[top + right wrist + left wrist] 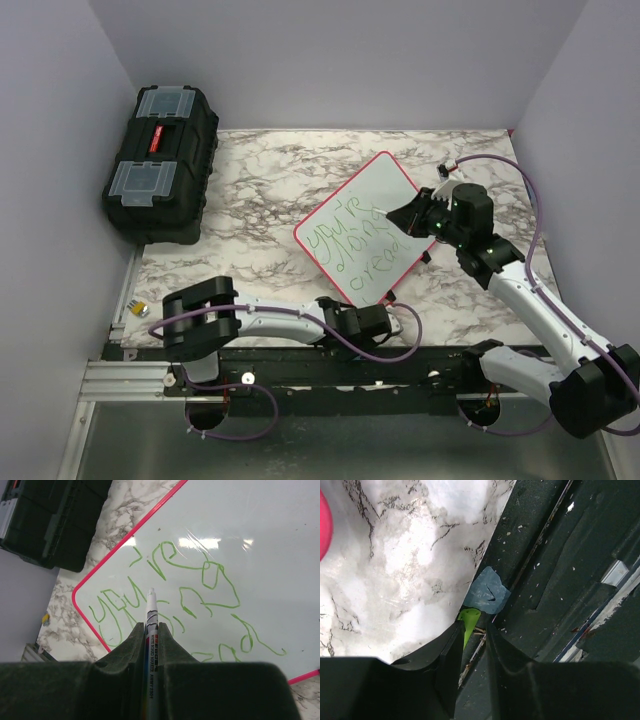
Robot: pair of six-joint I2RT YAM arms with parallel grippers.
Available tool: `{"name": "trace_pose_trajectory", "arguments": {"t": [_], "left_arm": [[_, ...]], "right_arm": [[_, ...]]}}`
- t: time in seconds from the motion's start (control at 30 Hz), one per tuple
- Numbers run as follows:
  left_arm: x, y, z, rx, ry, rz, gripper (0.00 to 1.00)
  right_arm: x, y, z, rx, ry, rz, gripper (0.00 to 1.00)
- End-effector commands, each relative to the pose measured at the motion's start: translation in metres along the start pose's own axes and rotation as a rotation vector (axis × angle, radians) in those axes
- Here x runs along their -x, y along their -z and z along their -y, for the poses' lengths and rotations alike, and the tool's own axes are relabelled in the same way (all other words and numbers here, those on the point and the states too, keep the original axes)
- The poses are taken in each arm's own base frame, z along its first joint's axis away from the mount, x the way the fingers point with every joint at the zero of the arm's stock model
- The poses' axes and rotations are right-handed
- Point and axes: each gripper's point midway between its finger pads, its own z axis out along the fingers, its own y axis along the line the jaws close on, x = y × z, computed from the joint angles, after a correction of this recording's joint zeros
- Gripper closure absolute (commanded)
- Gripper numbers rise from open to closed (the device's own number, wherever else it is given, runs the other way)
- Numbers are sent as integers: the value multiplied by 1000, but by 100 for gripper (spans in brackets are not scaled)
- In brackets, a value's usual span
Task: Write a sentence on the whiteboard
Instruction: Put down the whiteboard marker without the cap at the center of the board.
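The whiteboard [385, 190] with a pink frame lies tilted on the marble table, right of centre. The sentence [355, 240] is on it in three lines of green lettering. My right gripper [405, 215] hovers over the board's right side, shut on a white marker [151, 605] whose tip points at the lettering [200, 580] on the whiteboard [270, 540]. Whether the tip touches is unclear. My left gripper [392, 318] is low at the table's near edge, its jaws close around a green marker cap [469, 617] at the fingertips of the left gripper [472, 627].
A black toolbox [160, 165] with clear lid compartments stands at the back left, also in the right wrist view [50, 520]. A patch of blue tape [487, 591] sits on the table's near edge. A small yellow object [137, 308] lies at the front left corner.
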Motion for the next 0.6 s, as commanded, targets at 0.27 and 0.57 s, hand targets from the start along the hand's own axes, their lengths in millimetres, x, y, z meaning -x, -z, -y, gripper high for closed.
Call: {"name": "trace_pose_trajectory", "arguments": {"t": [0.27,0.57], "left_arm": [[-21,-30,-21,161,8,-115,56],[-30,-42,-28,225,24,-123,73]], "right_arm": [[-3,5,1,-8,14,-4,99],[-5,4,2,-10,13,-11,99]]}}
